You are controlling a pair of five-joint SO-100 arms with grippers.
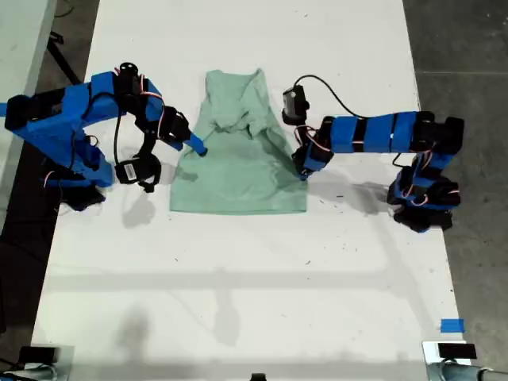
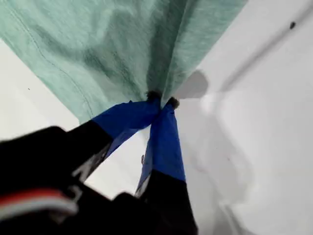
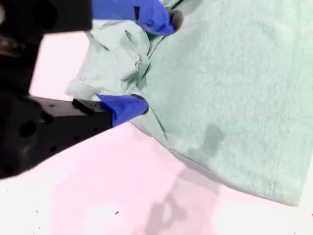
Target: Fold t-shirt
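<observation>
The pale mint-green t-shirt (image 1: 238, 178) lies flat on the white table (image 1: 238, 294), its upper part and sleeves bunched inward. My first gripper (image 1: 302, 172) is on the arm at the exterior view's right, shut on the shirt's side edge. In its wrist view the fingertips (image 2: 168, 104) pinch the t-shirt (image 2: 107, 44) and tent it up. My second gripper (image 1: 198, 145), on the arm at the exterior view's left, is open at the shirt's opposite edge. Its fingers (image 3: 124, 107) hover well above the cloth border, and the bunched t-shirt (image 3: 230, 88) shows below, between its fingertips in the wrist view.
Both arm bases stand at the table's side edges in the exterior view. A blue tape strip (image 1: 452, 325) and a dark device (image 1: 454, 350) sit at that view's lower right, another device (image 1: 36, 354) at its lower left. Grey floor (image 1: 468, 48) lies beyond the table.
</observation>
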